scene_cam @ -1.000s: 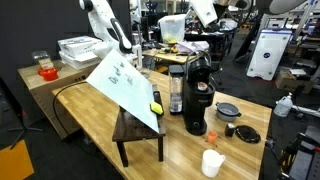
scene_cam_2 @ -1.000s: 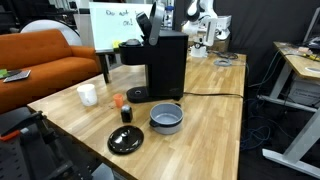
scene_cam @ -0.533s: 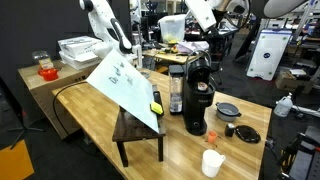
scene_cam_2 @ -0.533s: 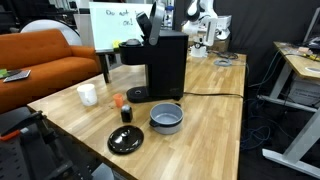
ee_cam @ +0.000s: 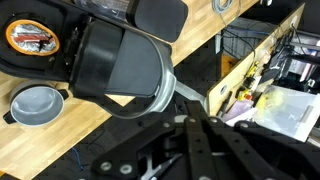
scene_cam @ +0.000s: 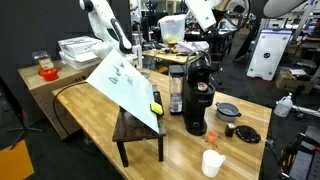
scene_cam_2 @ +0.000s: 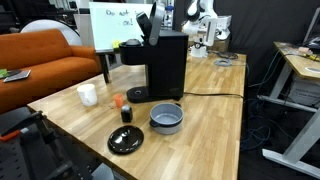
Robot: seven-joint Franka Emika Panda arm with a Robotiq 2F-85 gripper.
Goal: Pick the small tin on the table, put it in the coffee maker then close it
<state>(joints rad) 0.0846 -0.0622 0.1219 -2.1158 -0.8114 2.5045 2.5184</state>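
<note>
The black coffee maker (scene_cam: 198,98) stands on the light wooden table (scene_cam: 180,150); it also shows in an exterior view (scene_cam_2: 165,65) and fills the upper left of the wrist view (ee_cam: 120,65), where its rounded top has a silver rim. My gripper (ee_cam: 195,128) is shut and empty, and sits just above and behind the machine's top (scene_cam: 207,52) (scene_cam_2: 153,22). A small dark tin-like container (scene_cam_2: 125,112) stands on the table in front of the machine, next to a small orange-topped item (scene_cam_2: 120,101). I cannot tell whether the top is fully down.
A grey bowl (scene_cam_2: 166,118) (ee_cam: 35,102), a black round disc (scene_cam_2: 125,140) (ee_cam: 30,38) and a white cup (scene_cam_2: 88,94) (scene_cam: 212,162) are on the table. A clear jar (scene_cam: 177,90), a white sheet (scene_cam: 125,85) and a dark stool (scene_cam: 138,130) are beside the machine.
</note>
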